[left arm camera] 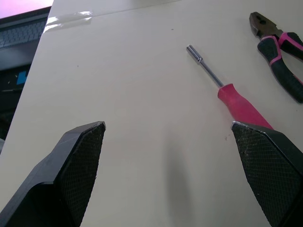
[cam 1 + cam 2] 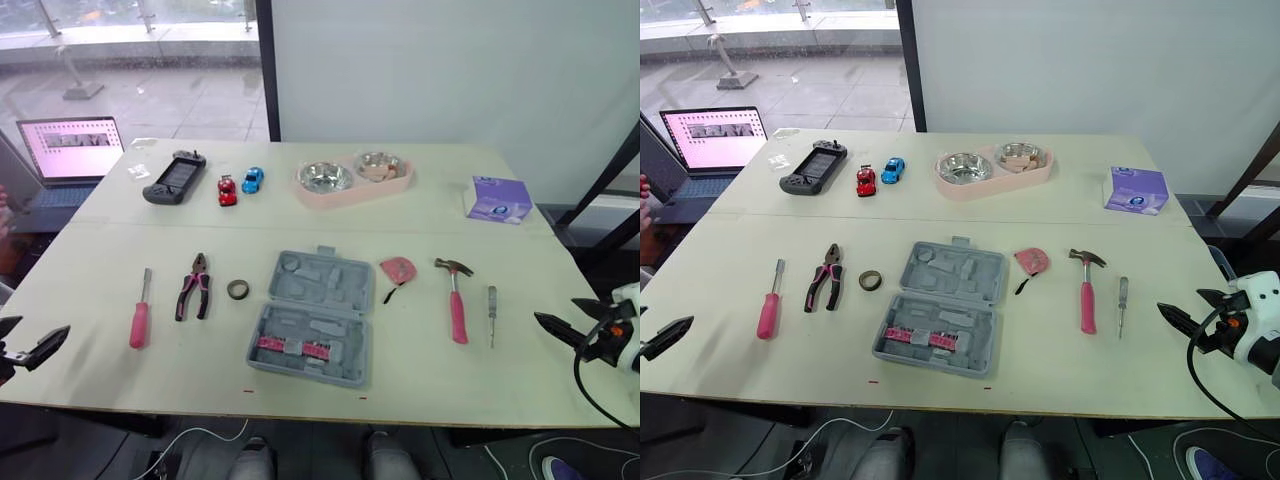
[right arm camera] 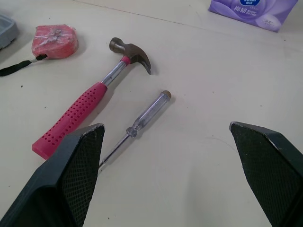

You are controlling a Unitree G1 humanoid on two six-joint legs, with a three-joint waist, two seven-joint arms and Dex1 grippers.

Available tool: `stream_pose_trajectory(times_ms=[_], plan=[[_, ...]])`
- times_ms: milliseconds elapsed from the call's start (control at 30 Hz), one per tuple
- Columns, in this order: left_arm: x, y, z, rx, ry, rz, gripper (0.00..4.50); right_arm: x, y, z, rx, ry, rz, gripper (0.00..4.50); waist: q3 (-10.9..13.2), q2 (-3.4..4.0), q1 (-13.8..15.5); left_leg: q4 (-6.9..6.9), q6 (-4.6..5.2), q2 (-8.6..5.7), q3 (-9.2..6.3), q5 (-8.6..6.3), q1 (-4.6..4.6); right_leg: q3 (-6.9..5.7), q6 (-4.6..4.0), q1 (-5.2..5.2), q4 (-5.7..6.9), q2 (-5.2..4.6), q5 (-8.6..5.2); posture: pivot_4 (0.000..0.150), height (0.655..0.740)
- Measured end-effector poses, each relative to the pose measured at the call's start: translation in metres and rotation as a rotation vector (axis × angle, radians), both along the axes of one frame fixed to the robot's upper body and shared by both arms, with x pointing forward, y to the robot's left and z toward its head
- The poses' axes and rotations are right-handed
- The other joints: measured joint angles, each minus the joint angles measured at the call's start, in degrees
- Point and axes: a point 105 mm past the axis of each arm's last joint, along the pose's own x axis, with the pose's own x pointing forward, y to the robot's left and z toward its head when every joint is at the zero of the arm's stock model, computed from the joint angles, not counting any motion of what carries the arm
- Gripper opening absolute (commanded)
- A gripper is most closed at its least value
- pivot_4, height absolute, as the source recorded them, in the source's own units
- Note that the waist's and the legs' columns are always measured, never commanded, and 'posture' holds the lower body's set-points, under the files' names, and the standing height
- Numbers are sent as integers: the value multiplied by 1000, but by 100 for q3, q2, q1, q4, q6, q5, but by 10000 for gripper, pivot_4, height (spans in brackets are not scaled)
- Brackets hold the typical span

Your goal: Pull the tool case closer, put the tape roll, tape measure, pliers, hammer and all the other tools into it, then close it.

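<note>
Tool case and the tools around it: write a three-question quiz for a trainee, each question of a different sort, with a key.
1. True or false: the tool case already lies open.
2. Which tool lies nearest the right gripper? A) hammer B) clear-handled screwdriver C) tape measure
3. Fill in: the tape roll lies between the pliers and the ____.

Key: 1 true; 2 B; 3 tool case.
</note>
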Motion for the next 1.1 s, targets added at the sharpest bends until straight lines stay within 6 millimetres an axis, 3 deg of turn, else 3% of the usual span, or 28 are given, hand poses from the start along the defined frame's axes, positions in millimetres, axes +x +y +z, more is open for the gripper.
stream_pose_trajectory(times_ms=[567,667,733,767,833,900,1067,1100], plan=[[5,0,-2,-6,-3,-12,44749,0,2,-4,11,5,-7,45000,0,0,-5,0,0,0,0,0,20,3,1,14,9,1,-1,1500,7400],[15,-17,-11,-37,6,-66,44749,9,24,-3,14,7,63,45000,-1,1,-3,0,0,0,0,0,30,4,1,23,12,2,-1,1500,7400],[32,-42,-22,-80,-1,-132,44749,22,57,-2,52,-6,149,45000,-1,3,5,0,1,0,0,1,38,5,1,33,14,2,-1,1500,7400],[44,-60,-25,-102,-10,-185,44997,29,79,0,70,-19,213,42323,-1,2,9,2,1,0,-1,2,40,5,1,36,16,3,0,1500,7400],[66,-98,-28,-134,-23,-297,39541,39,118,6,74,-30,332,36391,-1,0,21,5,1,0,-4,3,40,5,1,40,18,5,2,1500,7400],[84,-124,-27,-134,-32,-379,31291,45,139,8,46,-16,392,26936,-4,-5,54,4,1,0,-6,3,39,5,-12,44,19,7,11,1500,7400],[128,-196,-27,-112,-27,-610,5245,53,194,-11,-54,79,579,1961,-4,-4,170,5,2,-2,-8,4,41,5,2,48,17,10,18,1500,7400],[134,-205,-32,-115,-2,-642,625,55,199,-16,-82,97,599,0,-4,-5,170,5,2,-2,-8,4,41,5,13,50,17,9,22,1500,7400]])
